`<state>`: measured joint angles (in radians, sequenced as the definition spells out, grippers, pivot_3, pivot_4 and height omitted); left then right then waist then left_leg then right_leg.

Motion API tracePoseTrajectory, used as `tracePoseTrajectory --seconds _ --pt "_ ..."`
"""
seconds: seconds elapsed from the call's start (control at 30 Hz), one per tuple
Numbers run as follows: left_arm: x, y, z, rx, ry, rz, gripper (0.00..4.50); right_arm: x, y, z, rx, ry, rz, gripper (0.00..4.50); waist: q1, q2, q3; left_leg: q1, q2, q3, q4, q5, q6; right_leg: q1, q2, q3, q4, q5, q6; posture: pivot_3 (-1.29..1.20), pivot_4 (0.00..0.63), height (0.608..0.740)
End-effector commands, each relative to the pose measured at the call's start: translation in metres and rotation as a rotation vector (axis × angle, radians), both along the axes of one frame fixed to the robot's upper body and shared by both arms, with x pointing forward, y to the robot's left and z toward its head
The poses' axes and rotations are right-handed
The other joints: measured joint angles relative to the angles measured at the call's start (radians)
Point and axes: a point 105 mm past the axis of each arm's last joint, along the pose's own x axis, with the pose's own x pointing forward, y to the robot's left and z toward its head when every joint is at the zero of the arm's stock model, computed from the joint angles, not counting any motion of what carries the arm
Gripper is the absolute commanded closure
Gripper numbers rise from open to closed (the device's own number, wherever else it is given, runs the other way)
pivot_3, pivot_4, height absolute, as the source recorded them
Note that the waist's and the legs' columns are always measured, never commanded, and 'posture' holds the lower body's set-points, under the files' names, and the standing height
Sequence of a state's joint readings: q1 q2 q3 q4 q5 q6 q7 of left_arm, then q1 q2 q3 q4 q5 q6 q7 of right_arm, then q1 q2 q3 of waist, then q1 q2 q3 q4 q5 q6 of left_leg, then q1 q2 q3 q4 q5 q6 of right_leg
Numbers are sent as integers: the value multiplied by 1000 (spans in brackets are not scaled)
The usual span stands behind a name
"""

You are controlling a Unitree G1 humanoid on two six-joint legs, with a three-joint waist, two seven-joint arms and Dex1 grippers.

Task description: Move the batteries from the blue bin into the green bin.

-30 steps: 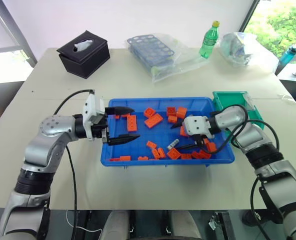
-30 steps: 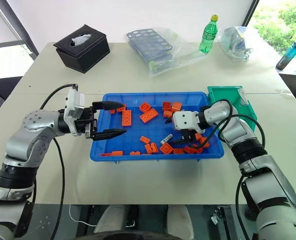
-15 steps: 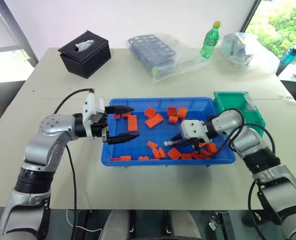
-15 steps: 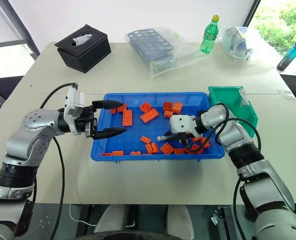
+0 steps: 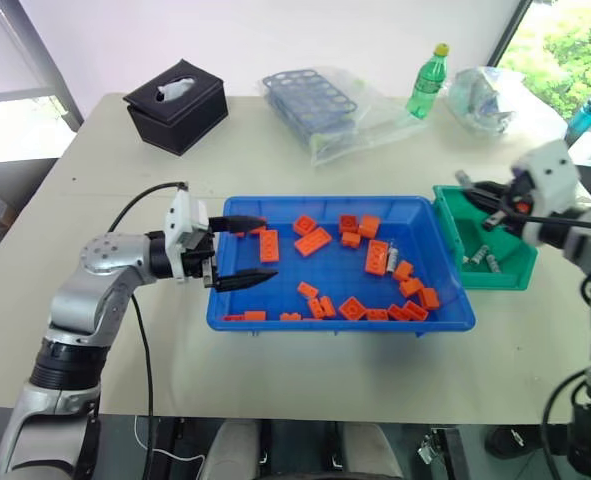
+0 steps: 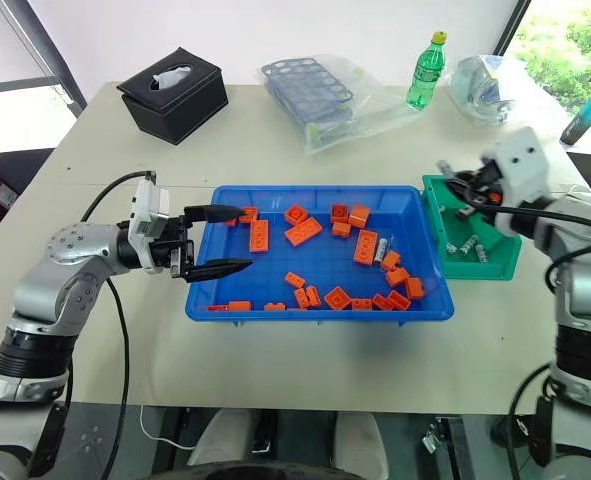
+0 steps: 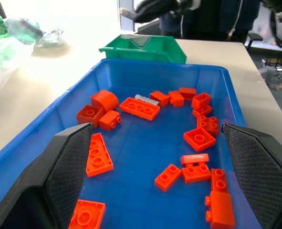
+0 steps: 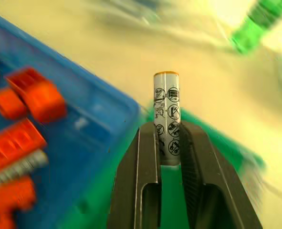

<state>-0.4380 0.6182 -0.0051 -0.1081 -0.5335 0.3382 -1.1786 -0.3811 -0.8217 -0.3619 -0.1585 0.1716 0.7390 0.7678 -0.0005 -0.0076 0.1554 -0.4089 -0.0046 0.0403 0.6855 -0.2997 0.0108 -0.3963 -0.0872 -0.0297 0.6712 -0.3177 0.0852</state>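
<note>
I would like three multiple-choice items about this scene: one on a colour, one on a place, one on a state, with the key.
1. What colour are the toy bricks in the blue bin?
A yellow
B orange
C white

2. Which bin is the right gripper above?
A the blue bin
B the green bin
C neither

3. In what state is the right gripper?
A open and empty
B shut on a brick
C shut on a battery

Key:
1 B, every brick is orange.
2 B, green plastic lies below its fingers.
3 C, the silvery cylinder stands clamped between the fingers.
</note>
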Motion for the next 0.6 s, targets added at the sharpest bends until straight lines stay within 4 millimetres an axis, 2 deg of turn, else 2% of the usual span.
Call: tracePoseTrajectory --seconds 0.03,0.07,0.1,0.2,0.23,0.3,0.4,0.53,0.6 --pt "0 -4 11 -2 -51 -37 0 -6 -3 13 -56 -54 -36 4460 -5 0 0 0 0 0 0 0 0 0 0 0 0 0 0 0 150 716" --pt "1 -5 12 -2 -53 -42 0 -5 -2 11 -71 -51 -39 3444 -8 0 0 0 0 0 0 0 0 0 1 0 0 0 0 0 150 716" --pt "2 -5 12 -1 -54 -44 0 -5 -1 9 -81 -50 -40 3212 -10 0 0 0 0 0 0 0 0 0 1 0 0 0 0 0 150 716" --pt "3 -7 13 -4 -59 -48 0 -4 0 8 -123 -52 -50 1686 -12 0 0 0 0 0 -1 0 0 0 1 0 0 0 0 0 150 716" --pt "3 -7 14 -5 -61 -48 0 -4 1 8 -130 -53 -48 1382 -11 0 0 0 0 0 -1 0 0 0 1 0 0 0 0 0 150 716" --pt "3 -6 14 -7 -64 -47 0 -3 10 12 -127 -66 -15 1382 -11 0 0 0 0 0 -1 0 0 0 1 0 0 0 0 0 150 716" --pt "2 -5 13 -7 -65 -40 0 -3 42 15 -36 -60 90 1382 -11 0 0 0 0 0 0 0 0 0 1 0 -1 0 0 0 150 716" --pt "2 -4 12 -8 -65 -34 0 -10 88 -2 18 26 264 1382 -12 0 0 0 2 0 -1 0 0 0 2 0 -1 0 0 0 150 716" --pt "2 -4 12 -8 -65 -32 0 -14 100 -14 -19 62 342 1382 -8 0 0 0 2 -1 -1 0 0 0 2 0 -1 0 0 0 150 716"
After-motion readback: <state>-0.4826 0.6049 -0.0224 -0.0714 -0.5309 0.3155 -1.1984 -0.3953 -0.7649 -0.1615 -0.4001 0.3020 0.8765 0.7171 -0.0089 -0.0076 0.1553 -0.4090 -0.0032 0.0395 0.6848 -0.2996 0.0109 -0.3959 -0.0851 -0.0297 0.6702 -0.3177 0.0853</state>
